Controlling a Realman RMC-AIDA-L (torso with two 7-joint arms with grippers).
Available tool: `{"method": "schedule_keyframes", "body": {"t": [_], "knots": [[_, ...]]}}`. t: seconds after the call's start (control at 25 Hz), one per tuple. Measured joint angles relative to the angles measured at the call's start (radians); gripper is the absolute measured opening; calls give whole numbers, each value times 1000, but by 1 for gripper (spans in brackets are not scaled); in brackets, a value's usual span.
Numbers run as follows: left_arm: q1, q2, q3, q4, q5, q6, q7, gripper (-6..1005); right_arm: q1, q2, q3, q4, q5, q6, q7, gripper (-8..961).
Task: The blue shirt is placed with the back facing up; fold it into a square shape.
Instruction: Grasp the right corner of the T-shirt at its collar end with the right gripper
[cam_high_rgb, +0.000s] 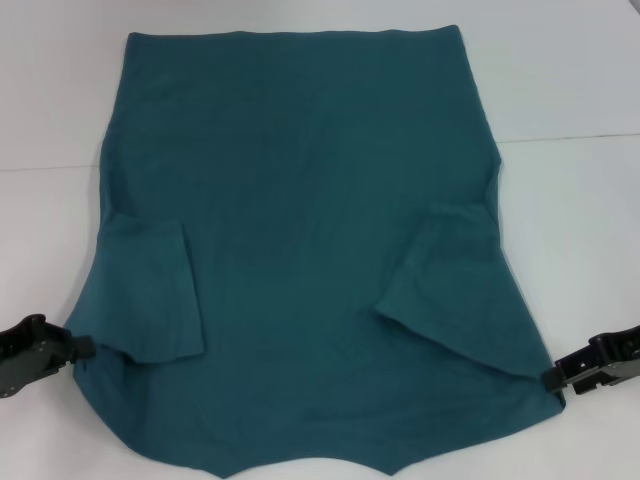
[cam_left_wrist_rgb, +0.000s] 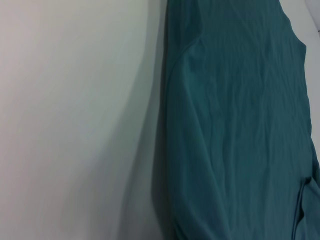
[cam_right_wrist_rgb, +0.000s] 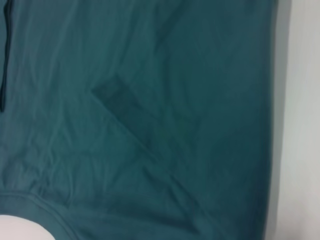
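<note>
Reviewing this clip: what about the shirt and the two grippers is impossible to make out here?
- Head view: the left gripper and right gripper meet the shirt's side edges; any grip is unreadable.
- Wrist views: only fabric shows, no fingers.

The blue shirt (cam_high_rgb: 310, 230) is lying flat on the bench (cam_high_rgb: 570, 90), its straight hem at the far side and its neck end nearest the robot. Both sleeves are lying folded inward on top of the body, one toward each side. The left gripper (cam_high_rgb: 85, 348) is sitting at the shirt's near left edge, the right gripper (cam_high_rgb: 550, 378) at its near right corner.
</note>
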Motion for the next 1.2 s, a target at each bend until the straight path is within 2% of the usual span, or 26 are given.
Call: {"method": "schedule_keyframes", "body": {"t": [0.24,0.96,1.2], "knots": [[-1,0,0,0,0,-1,1,7,11,11,-28,2,-1,13,9,574],[1,0,0,-1,0,-4,2,7,21,19,-81,0,-1,42,30,574],[0,0,0,-2,0,-7,2,6,28,29,-119,-3,-2,53,30,564]]}}
